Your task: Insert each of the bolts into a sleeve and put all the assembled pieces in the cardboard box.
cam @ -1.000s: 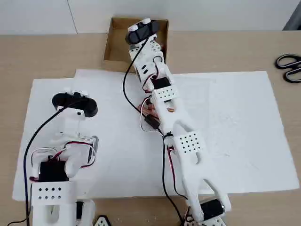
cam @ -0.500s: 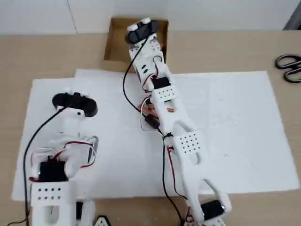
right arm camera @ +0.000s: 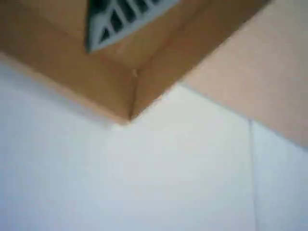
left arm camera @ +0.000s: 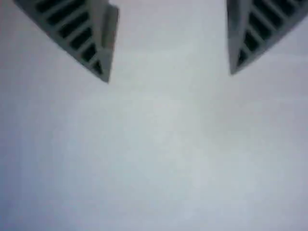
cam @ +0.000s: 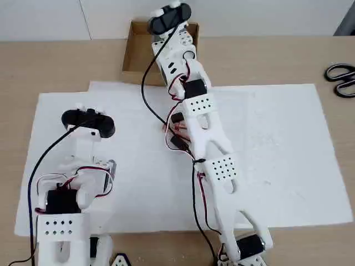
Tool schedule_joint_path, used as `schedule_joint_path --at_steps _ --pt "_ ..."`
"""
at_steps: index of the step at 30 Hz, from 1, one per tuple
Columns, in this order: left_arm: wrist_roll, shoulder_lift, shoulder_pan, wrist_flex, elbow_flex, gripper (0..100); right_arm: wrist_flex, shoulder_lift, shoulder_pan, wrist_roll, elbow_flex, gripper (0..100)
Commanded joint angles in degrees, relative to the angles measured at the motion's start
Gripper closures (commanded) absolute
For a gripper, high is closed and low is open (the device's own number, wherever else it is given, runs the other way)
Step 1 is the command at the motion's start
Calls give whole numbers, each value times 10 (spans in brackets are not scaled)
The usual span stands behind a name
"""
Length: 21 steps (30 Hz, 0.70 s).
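The cardboard box [cam: 133, 58] stands at the far edge of the white paper, just left of centre. My right gripper [cam: 172, 39] hangs over the box's right part, with the arm stretched out from the near table edge. In the right wrist view a corner of the cardboard box [right arm camera: 96, 82] lies close below, where it meets the paper. My left gripper [left arm camera: 168, 77] is open with nothing between its fingers, low over bare paper. In the high view the left gripper [cam: 86, 109] is at the left side of the sheet.
A large white paper sheet [cam: 277, 138] covers the middle of the wooden table [cam: 55, 61]. Scissors [cam: 341, 77] lie at the far right edge. The right arm's links and cables cross the sheet's centre.
The right arm's wrist has risen and shifted farther back over the box. The left arm has not moved.
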Motion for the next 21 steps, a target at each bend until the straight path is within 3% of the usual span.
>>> schedule_joint_path --at_steps 1,14,21 --pt "-1 -7 -1 -2 -2 847 61 -90 19 4 -33 862" --pt "-1 -7 -1 -2 -3 847 274 -233 24 4 -32 862" --pt "-1 -7 -1 0 -3 847 553 -345 11 4 -32 864"
